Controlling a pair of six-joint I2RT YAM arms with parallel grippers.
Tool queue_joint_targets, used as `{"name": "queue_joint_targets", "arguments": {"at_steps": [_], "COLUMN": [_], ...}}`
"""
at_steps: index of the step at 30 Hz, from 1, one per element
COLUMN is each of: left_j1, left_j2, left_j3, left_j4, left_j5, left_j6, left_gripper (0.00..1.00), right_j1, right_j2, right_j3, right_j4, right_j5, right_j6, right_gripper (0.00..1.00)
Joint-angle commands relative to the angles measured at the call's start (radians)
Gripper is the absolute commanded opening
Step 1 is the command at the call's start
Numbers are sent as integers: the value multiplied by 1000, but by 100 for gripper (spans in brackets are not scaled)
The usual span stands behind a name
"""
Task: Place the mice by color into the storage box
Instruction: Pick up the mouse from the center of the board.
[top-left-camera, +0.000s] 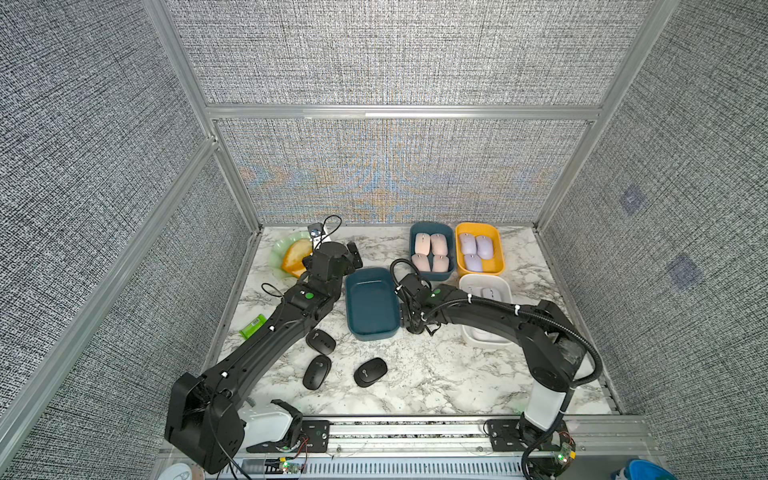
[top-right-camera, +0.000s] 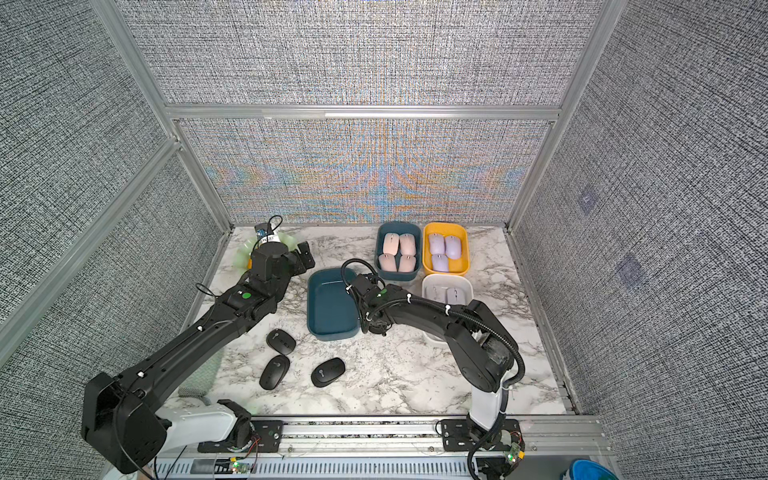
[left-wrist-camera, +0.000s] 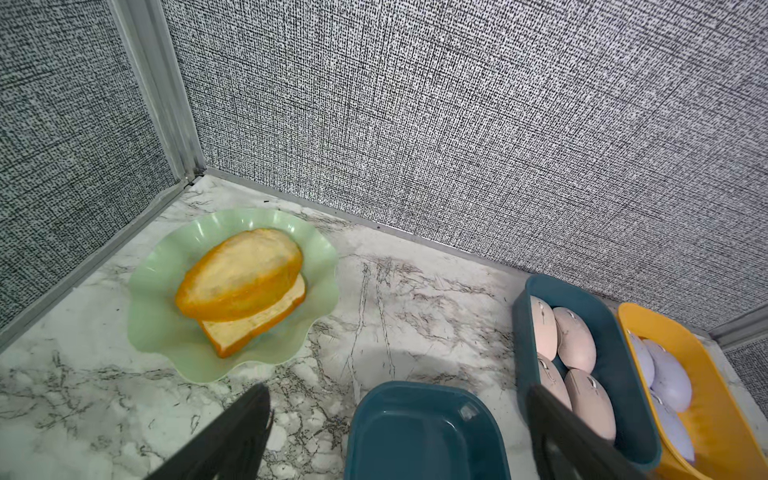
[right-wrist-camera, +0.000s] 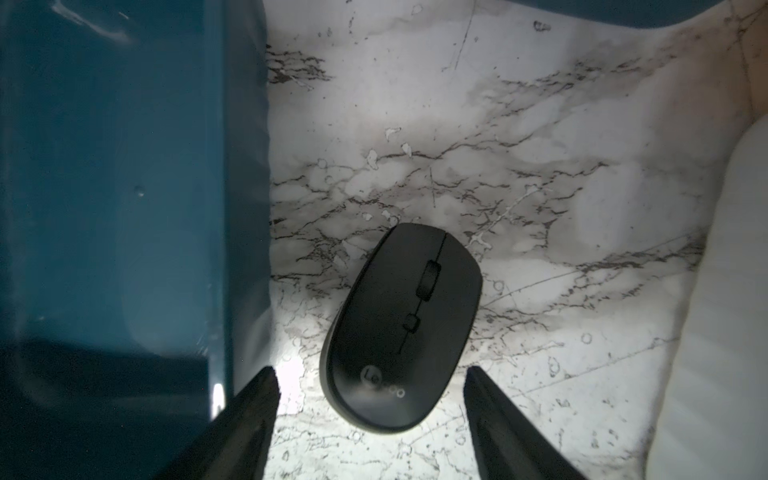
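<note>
Loose mice: three black mice (top-left-camera: 317, 372) lie on the marble table (top-left-camera: 436, 374), front left.
Right gripper (right-wrist-camera: 370, 374): fingers spread either side of a fourth black mouse (right-wrist-camera: 401, 328), not touching, between empty blue box (top-left-camera: 371, 305) and white box (top-left-camera: 484, 277).
White box: white mice (top-left-camera: 488, 293), count unclear under the arm.
Left gripper (left-wrist-camera: 397, 390): spread wide, empty.
Far boxes: four pink mice (top-left-camera: 438, 244) in second blue box (top-left-camera: 412, 249), three lilac mice (top-left-camera: 473, 262) in yellow box (top-left-camera: 478, 227).
Corner: bread (left-wrist-camera: 241, 286) on green plate (left-wrist-camera: 158, 324).

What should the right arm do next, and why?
Probably close the right end effector on the black mouse: its jaws stand open on either side of it, and it lies on the table beside the empty blue box.
</note>
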Motion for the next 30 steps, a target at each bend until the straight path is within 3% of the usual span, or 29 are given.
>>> {"name": "queue_joint_targets", "arguments": {"at_steps": [1, 14, 24, 30], "left_j1": [0, 0, 1, 0], "left_j2": [2, 14, 36, 44], "left_j3": [8, 11, 24, 26], "left_j4": [1, 0, -19, -22], "left_j5": [16, 31, 25, 15], "left_j6": [-9, -11, -13, -11], "left_gripper": [96, 96, 96, 96], "right_j1": [-13, -53, -60, -27], "right_j2": [28, 32, 23, -39], "right_j3": [4, -83, -105, -103], "right_j4": [-45, 6, 69, 62], "right_j5": [21, 10, -12, 59], "right_j6": [15, 16, -29, -18], "right_gripper": [75, 75, 61, 60]}}
